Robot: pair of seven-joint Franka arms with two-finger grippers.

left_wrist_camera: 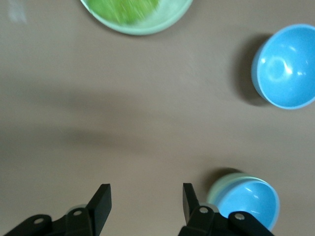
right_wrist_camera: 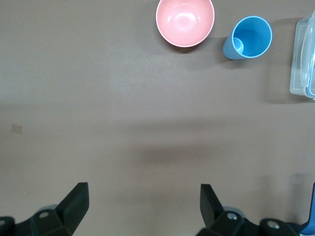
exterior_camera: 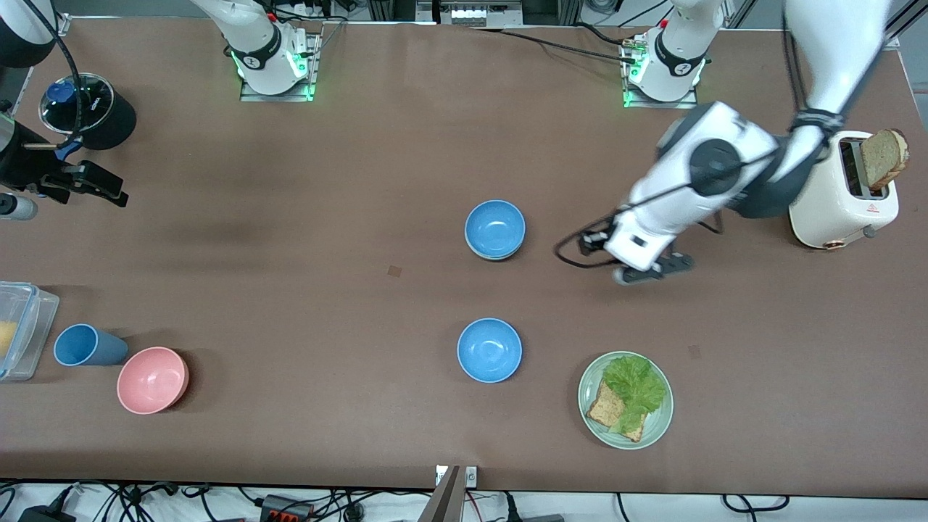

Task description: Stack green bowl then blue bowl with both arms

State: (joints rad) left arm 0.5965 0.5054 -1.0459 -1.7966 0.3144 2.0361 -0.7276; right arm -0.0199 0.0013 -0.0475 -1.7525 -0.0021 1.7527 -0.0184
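Lowest in the frame, the plate [exterior_camera: 652, 424] of bread and lettuce is seen, toward the left arm's end of the tabletop [exterior_camera: 290, 290]. Higher in the frame, at that same end, the left arm [exterior_camera: 696, 181] is stretched down in front of the toaster [exterior_camera: 834, 210].

At mid-frame the blue bowl [exterior_camera: 494, 226] is nested in the green bowl [left_wrist_camera: 219, 189], of which only a pale rim shows. A second blue bowl [exterior_camera: 489, 350] is set alone, lower in the frame and well apart from the pair.

The stack is judged to be made. What remains is best done by lifting the left arm straight up and clear, so that the nested pair is not nudged.

The left gripper [left_wrist_camera: 145, 196] is held over bare tabletop just beside the stack; its fingers [left_wrist_camera: 102, 196] are parted moderately, with nothing held or touched. The right gripper [right_wrist_camera: 145, 196] waits over the right arm's end of the tabletop, its fingers [right_wrist_camera: 78, 194] spread wide and empty.
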